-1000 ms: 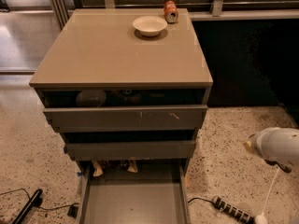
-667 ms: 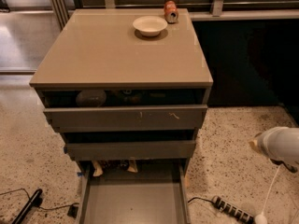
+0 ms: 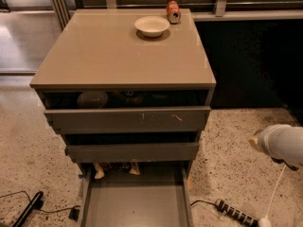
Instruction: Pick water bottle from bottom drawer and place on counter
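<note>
1. Barely anything has changed. The gripper (image 3: 278,144) on the white arm end has risen a touch over the last second. It now hangs low at the right edge of the scene, over the terrazzo floor and well apart from the cabinet. I can't tell if it's spread or closed, and it isn't holding anything I can see
2. For the task that means, as I read it, the reach hasn't started, since the arm is nowhere near the bottom drawer (image 3: 137,203)
3. That drawer is already pulled out toward the near side and the part of its grey floor on show is bare. There's some tan and white clutter (image 3: 113,168) at its far end, tucked under the middle drawer (image 3: 132,151). The water bottle may be in there, but I can't pick it out
4. Count on the counter (image 3: 118,60): one white bowl (image 3: 152,25) and one orange-red soda can (image 3: 173,12) lying on its side, both at the far edge. No bottle up there yet
5. Count elsewhere: three drawers, with the top drawer (image 3: 128,119) open a crack, plus one power strip (image 3: 234,213) on the floor near right
</note>
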Controlling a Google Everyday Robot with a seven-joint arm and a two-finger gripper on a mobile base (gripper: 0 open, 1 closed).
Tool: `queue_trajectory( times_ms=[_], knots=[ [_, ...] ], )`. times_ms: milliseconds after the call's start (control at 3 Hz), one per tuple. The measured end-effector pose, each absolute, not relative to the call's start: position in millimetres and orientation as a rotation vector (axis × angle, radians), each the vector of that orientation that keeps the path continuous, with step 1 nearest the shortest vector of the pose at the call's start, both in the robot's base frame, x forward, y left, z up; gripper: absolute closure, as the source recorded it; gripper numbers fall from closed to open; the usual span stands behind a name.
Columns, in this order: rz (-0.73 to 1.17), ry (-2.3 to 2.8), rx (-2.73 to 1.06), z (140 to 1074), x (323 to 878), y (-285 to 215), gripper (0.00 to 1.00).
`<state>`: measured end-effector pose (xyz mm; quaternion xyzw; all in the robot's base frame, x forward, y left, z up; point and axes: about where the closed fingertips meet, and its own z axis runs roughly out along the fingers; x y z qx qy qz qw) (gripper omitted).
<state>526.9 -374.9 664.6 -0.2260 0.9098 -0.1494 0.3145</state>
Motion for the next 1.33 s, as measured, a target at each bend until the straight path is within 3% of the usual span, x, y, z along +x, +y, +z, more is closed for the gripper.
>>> queue_trajectory(
  times_ms=[333,1000,1333],
  knots=[
    [-0.388,2.256,-0.659,712.6,539.0,-359.4,1.0],
    [-0.406,2.053,-0.676,811.1,487.2,-348.6,1.0],
    [-0.394,2.031,-0.711,817.2,490.9,-327.0,1.0]
  ],
)
